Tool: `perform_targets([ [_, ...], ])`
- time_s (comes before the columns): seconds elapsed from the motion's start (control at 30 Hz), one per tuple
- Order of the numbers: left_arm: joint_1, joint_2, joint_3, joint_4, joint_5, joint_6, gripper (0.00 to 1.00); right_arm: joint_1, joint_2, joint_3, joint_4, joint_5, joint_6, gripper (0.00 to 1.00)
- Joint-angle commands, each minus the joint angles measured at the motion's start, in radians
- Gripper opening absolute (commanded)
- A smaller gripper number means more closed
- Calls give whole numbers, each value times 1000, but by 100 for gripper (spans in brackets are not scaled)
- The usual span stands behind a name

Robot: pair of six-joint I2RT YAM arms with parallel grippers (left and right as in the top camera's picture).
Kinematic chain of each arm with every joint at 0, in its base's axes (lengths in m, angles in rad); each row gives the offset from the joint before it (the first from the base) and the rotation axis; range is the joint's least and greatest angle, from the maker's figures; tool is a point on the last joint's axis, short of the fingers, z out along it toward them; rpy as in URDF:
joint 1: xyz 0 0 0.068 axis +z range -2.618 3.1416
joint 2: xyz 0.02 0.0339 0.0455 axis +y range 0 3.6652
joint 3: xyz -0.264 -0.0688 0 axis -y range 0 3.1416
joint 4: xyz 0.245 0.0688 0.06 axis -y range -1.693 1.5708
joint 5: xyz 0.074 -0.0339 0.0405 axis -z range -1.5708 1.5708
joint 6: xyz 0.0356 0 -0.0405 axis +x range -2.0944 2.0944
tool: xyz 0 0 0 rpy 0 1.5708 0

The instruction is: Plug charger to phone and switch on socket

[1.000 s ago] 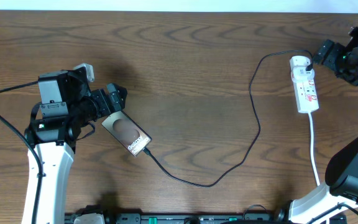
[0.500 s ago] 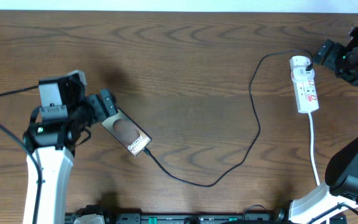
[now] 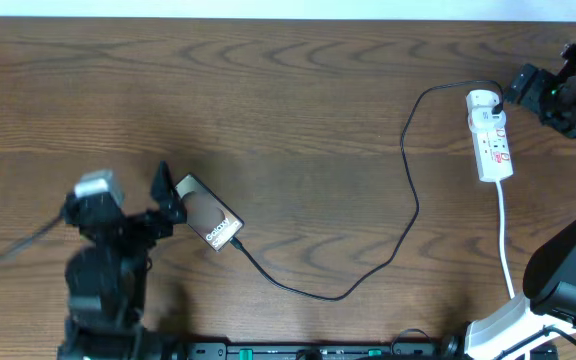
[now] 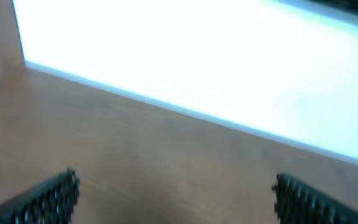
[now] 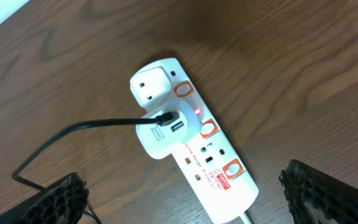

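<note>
The phone (image 3: 208, 216) lies flat and slanted on the table at the left, its lettering toward its lower right end. The charger's thin black cable (image 3: 409, 215) meets that end, loops across the table and ends at a white adapter (image 5: 165, 127) in the socket (image 5: 211, 163). A small red light (image 5: 196, 111) glows on the socket (image 3: 492, 140). My left gripper (image 3: 167, 194) stands open just beside the phone's upper left end; its wrist view is blurred, showing table and the bright white area beyond it. My right gripper (image 5: 182, 199) hovers open over the socket, holding nothing.
A thick white cord (image 3: 505, 245) runs from the socket toward the table's near edge on the right. The right arm's base (image 3: 568, 285) stands at the lower right. A bright white band (image 4: 229, 68) lies beyond the table's far edge.
My left arm has swung back toward the near edge, its gripper rising and moving from above the phone's upper end to beside it. Phone, cable, socket and right arm have not moved.
</note>
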Motion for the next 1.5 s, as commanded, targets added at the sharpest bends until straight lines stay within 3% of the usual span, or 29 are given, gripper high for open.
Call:
perform_targets([
  [0.0,-16,-167,-208,185,-65,66,98,3,7,0,0,5,12,99],
  [0.1,-16,-302,-363,313,-53,122,98,3,7,0,-1,5,12,99],
  [0.33,-11,-401,-474,308,124,272,98,3,7,0,0,5,12,99],
  [0.47,-7,-401,-509,268,130,233,98,3,7,0,-1,5,12,99],
  [0.67,-6,-401,-509,80,-55,-6,98,3,7,0,0,5,12,99],
  [0.9,-6,-401,-508,80,-19,149,99,3,7,0,-1,5,12,99],
  [1.47,-6,-397,-508,81,2,144,98,3,7,0,0,5,12,99],
])
